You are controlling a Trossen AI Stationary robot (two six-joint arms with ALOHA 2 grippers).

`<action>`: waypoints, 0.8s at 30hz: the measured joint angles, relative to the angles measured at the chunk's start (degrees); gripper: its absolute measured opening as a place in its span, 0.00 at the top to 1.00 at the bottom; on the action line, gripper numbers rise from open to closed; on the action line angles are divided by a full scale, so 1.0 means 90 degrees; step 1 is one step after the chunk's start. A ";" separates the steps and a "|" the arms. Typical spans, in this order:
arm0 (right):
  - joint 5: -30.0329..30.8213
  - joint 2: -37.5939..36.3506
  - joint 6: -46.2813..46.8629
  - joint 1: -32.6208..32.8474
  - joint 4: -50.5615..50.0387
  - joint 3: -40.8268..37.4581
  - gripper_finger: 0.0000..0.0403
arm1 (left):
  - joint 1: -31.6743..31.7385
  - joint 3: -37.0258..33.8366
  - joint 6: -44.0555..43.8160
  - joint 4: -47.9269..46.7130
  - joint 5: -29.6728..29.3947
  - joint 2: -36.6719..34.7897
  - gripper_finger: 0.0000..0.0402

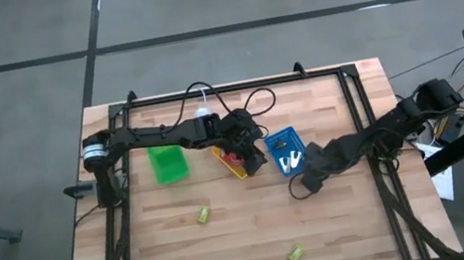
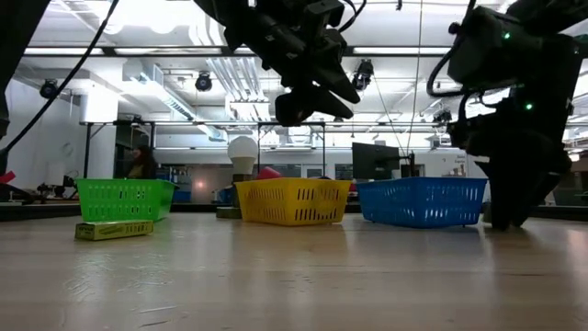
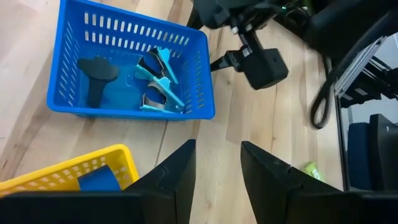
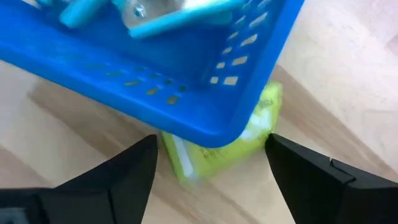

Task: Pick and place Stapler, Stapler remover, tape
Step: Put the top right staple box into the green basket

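1. Desk (image 1: 258,229) of pale wood carries 3 baskets in a row, with the blue basket (image 1: 284,151) as landmark.
2. Nearest the front edge of the desk, well in front of the blue basket, lie 2 small yellow-green packs (image 1: 295,253) (image 1: 203,214).
3. The right hand (image 4: 208,165) sits low at the blue basket's front corner, fingers spread wide either side of a yellow-green pack (image 4: 239,143) lying partly under that corner.
4. Inside the blue basket lie light-blue staple removers (image 3: 158,84) and a dark item (image 3: 96,74).
5. The left hand (image 3: 216,163) hovers above the yellow basket (image 1: 230,161), just left of the blue basket, fingers apart and empty.
6. A blue object (image 3: 99,178), unclear, lies in the yellow basket.
7. The green basket (image 1: 168,163) stands farther left.
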 joint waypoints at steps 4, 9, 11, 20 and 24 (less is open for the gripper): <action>-0.0051 0.0144 -0.0041 0.0000 0.0050 0.0007 0.31 | -0.0002 0.0000 0.0000 -0.0007 0.0000 0.0000 0.68; -0.0128 0.0113 -0.0277 0.0046 0.0141 0.0002 0.42 | -0.0002 0.0000 0.0017 -0.0027 0.0000 0.0000 0.68; -0.0201 0.0032 -0.0431 0.0122 0.0252 -0.0005 0.47 | -0.0002 0.0000 0.0032 -0.0029 0.0000 0.0000 0.68; -0.1115 -0.0083 -0.0278 0.0688 0.0537 0.0235 0.67 | -0.0002 0.0000 0.0154 -0.0052 -0.0002 0.0000 0.68; -0.1311 -0.0083 -0.0029 0.1042 0.0506 0.0375 0.76 | -0.0002 0.0000 0.0199 -0.0052 -0.0002 0.0000 0.68</action>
